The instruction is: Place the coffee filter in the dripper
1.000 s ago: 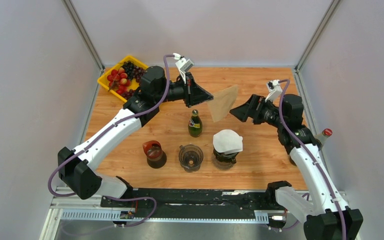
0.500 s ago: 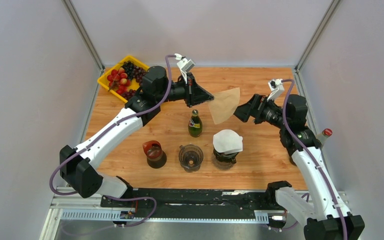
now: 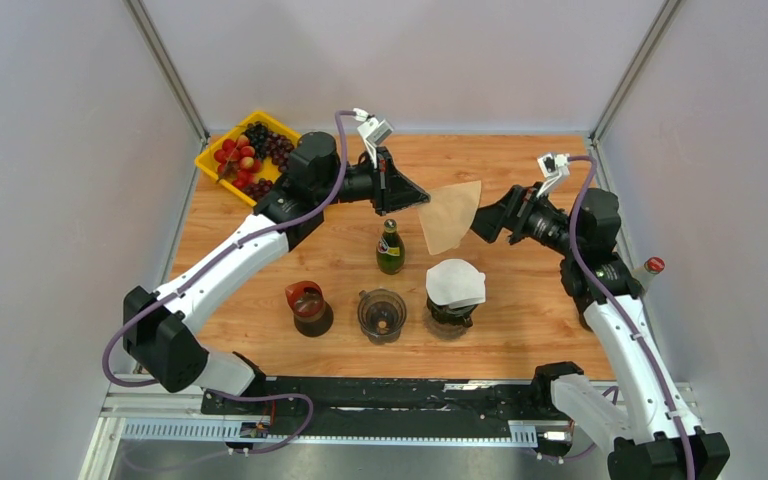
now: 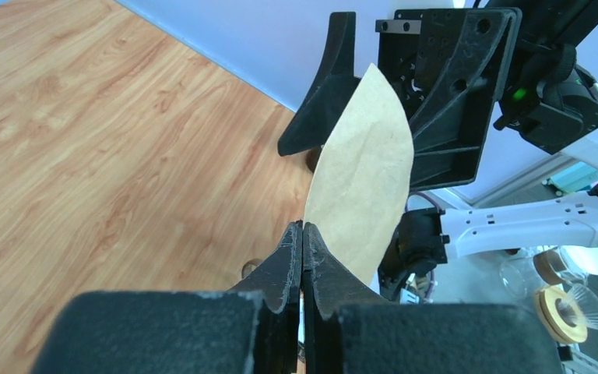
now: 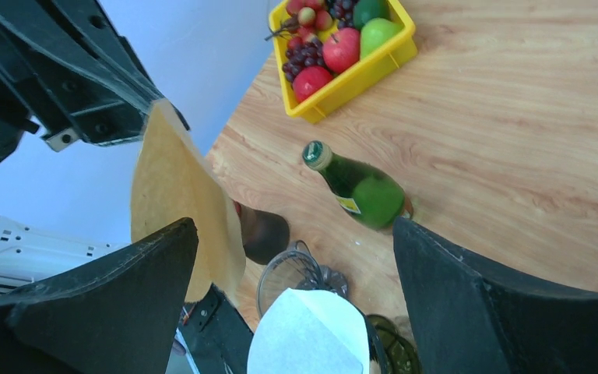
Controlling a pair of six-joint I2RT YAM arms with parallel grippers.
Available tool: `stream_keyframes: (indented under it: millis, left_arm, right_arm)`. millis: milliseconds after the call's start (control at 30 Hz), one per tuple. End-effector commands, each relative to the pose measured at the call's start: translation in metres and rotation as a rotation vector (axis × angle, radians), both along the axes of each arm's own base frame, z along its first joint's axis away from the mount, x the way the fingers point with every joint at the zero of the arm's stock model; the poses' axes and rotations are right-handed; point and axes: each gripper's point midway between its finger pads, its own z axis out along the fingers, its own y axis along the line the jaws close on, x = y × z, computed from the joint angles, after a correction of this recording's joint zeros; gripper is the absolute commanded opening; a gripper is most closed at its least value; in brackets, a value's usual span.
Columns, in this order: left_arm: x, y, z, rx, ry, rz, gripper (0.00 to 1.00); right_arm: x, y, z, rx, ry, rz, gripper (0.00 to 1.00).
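My left gripper (image 3: pixel 418 200) is shut on one corner of a brown paper coffee filter (image 3: pixel 448 214) and holds it in the air above the table. The filter also shows in the left wrist view (image 4: pixel 362 179) and the right wrist view (image 5: pixel 173 195). My right gripper (image 3: pixel 480 220) is open, its fingers at the filter's far edge, one finger (image 5: pixel 117 304) beside the paper. A clear glass dripper (image 3: pixel 381 313) stands near the front. A white filter (image 3: pixel 455 282) sits on a dark dripper at its right.
A green bottle (image 3: pixel 390 248) stands under the held filter. A dark red-topped cup (image 3: pixel 309 306) is left of the glass dripper. A yellow tray (image 3: pixel 212 158) of fruit sits at the back left corner. A red-capped bottle (image 3: pixel 649 268) stands at the right edge.
My right gripper has moved up and slightly right. My left gripper has barely moved and still holds the filter.
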Motion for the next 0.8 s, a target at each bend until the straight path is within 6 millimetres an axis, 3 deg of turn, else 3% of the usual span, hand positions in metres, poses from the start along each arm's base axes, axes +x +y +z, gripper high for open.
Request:
stream_keyframes:
  millis: [0,267,767]
  left_arm:
    - [-0.007,-0.005,0.022,-0.057,-0.033,-0.064,0.0]
    - [-0.011,-0.011,0.019,-0.065,-0.015,-0.102,0.0]
    - [-0.009,-0.012,0.018,-0.067,-0.003,-0.092,0.01]
  right_arm:
    - [-0.006,0.01,0.04,0.089,-0.152,0.066,0.97]
    - [-0.007,0.023,0.053,0.143,-0.204,0.12,0.85]
    - [-0.019,0.044,0.055,0.164,-0.191,0.193,0.26]
